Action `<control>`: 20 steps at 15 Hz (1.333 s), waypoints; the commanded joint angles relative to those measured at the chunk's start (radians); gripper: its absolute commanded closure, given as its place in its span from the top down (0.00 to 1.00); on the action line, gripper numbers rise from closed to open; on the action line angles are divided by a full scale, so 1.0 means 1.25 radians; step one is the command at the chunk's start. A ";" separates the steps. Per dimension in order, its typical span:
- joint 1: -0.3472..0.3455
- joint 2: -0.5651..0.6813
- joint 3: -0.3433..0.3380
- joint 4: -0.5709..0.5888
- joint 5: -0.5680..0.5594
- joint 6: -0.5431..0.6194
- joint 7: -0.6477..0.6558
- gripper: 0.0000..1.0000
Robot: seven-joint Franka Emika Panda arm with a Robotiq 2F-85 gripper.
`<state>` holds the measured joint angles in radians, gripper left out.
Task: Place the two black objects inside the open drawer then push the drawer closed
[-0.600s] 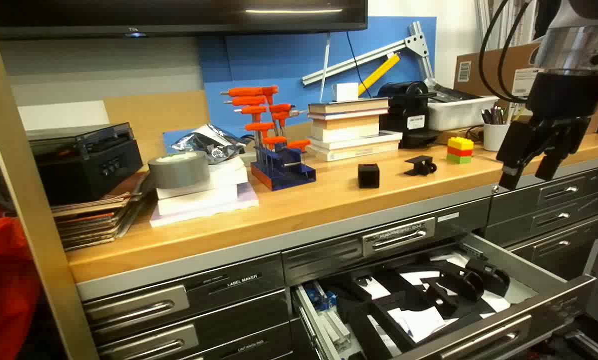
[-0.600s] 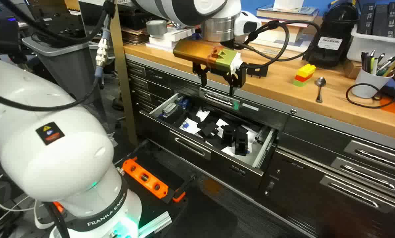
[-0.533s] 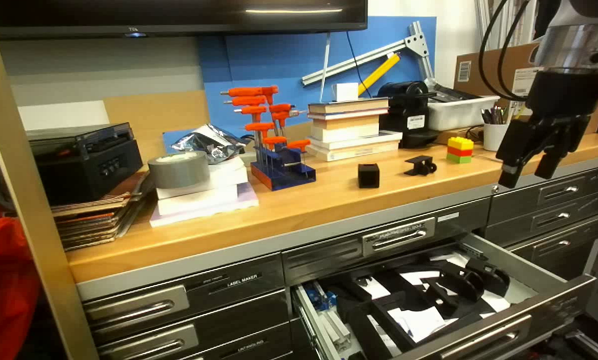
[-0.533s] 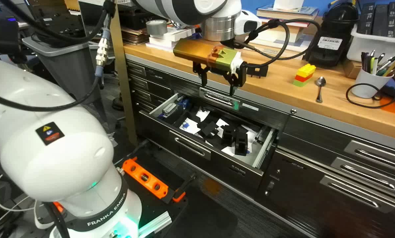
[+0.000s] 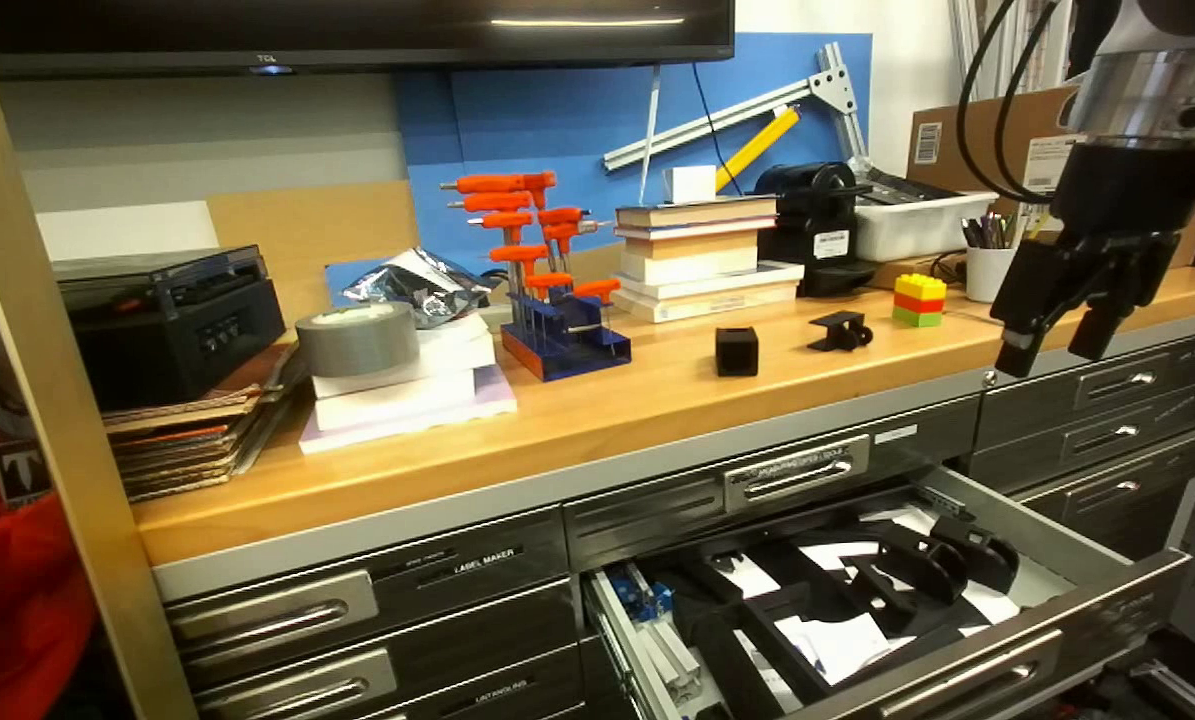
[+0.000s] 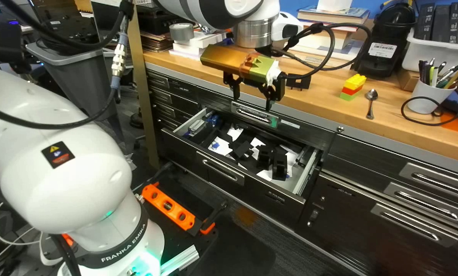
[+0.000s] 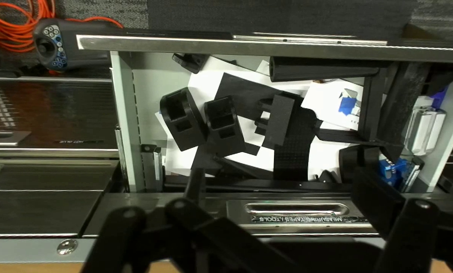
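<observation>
Lifting seems called for: the black cube [image 5: 737, 352] and black bracket [image 5: 840, 331], set toward the front edge of the bench [image 5: 637, 408], are best gripped singly, squarely from above, by the pincer [image 6: 252, 102], spread wide, nothing held; the drawer [image 6: 251, 188] is open below that edge.

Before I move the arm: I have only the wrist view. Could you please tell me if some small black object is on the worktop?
Observer: Yes, a black cube and a black bracket sit on the worktop.
Operator: Thank you. Is something beside the bracket?
Observer: In an exterior view it stands between the cube and a stack of coloured bricks.
Operator: And is any person visible?
Observer: Yes, a person in red, partly behind a post.
</observation>
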<state>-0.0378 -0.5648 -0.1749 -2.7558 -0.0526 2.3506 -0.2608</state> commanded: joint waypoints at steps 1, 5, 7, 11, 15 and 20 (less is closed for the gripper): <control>0.013 -0.007 0.003 0.024 0.057 0.002 0.020 1.00; 0.033 0.013 0.036 0.084 0.126 0.022 0.084 1.00; 0.025 0.045 0.084 0.127 0.076 0.043 0.105 1.00; 0.014 0.127 0.155 0.235 -0.042 0.032 0.129 1.00; 0.015 0.240 0.172 0.351 -0.103 0.045 0.137 1.00; 0.022 0.401 0.131 0.515 -0.078 0.013 0.052 1.00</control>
<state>-0.0101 -0.1979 0.0154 -2.2651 -0.1649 2.3983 -0.1256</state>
